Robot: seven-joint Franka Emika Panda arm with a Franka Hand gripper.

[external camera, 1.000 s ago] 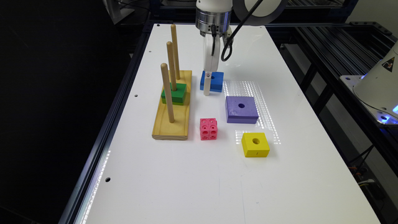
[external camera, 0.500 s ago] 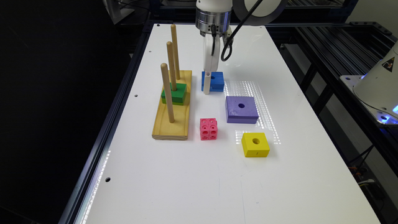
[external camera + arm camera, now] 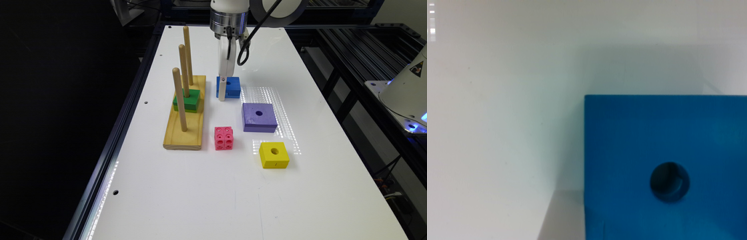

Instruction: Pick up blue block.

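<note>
White table (image 3: 206,200), one blue block (image 3: 232,86), three pegs (image 3: 184,66)

White table (image 3: 206,200) — dark surroundings, black frame (image 3: 350,60).

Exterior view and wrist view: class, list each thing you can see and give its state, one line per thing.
Blue block: flat on the table, centre hole up, gripper down at it.
Purple block: flat, hole up, free.
Yellow block: flat, hole up, free.
Pink cube: standing alone.
Green block: threaded on the middle peg.
Peg board: three pegs upright.
</note>
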